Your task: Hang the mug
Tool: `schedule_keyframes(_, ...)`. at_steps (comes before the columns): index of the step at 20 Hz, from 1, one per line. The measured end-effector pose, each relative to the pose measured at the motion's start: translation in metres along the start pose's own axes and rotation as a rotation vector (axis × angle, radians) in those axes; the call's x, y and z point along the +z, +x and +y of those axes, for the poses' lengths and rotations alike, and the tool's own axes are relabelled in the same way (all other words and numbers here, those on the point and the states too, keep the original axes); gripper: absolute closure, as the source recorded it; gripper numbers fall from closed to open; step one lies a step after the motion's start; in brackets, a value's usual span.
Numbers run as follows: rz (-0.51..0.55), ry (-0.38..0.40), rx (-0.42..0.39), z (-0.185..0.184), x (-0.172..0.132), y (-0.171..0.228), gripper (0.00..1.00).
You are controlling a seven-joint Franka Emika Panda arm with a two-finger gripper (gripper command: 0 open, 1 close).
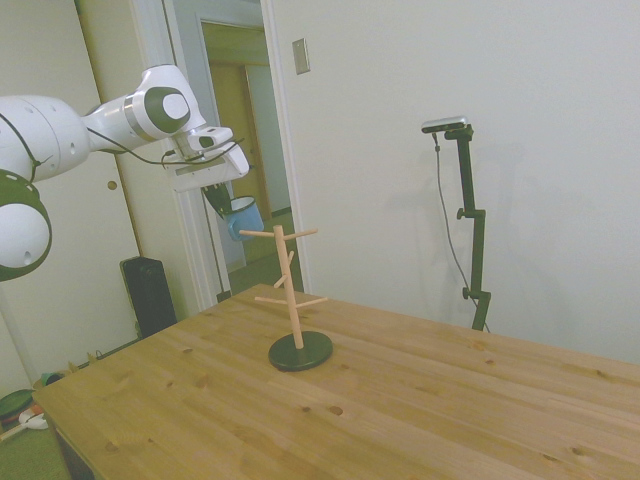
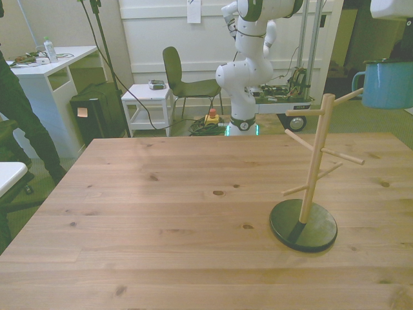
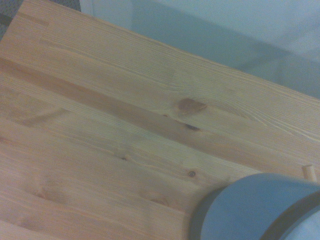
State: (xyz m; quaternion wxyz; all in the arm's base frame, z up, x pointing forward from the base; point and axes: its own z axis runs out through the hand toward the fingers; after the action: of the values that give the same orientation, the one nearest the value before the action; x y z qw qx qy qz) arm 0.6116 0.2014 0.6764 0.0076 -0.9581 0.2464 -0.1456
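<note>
Mug (image 2: 388, 84) hangs from your gripper (image 1: 222, 200), jaws closed on it, level with the top pegs of the stand (image 2: 314, 166).

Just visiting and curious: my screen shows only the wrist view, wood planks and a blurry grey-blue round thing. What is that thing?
Observer: That is the mug, light blue. The gripper holds it by the rim, high in the air above the table.
Operator: Is anything near it?
Observer: Yes, a wooden peg stand on a dark round base. In the front view the mug's handle faces the stand, close by the tip of an upper peg. I cannot tell whether the peg has entered the loop.
</note>
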Motion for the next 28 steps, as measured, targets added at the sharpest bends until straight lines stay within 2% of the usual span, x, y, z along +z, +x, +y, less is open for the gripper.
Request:
schedule_keyframes(9,-0.005,-0.005,0.011,0.007,0.007,0.014,1.00)
schedule_keyframes(19,-0.031,-0.016,0.025,0.012,0.018,0.047,1.00)
schedule_keyframes(28,-0.040,-0.019,0.033,0.007,0.035,0.059,1.00)
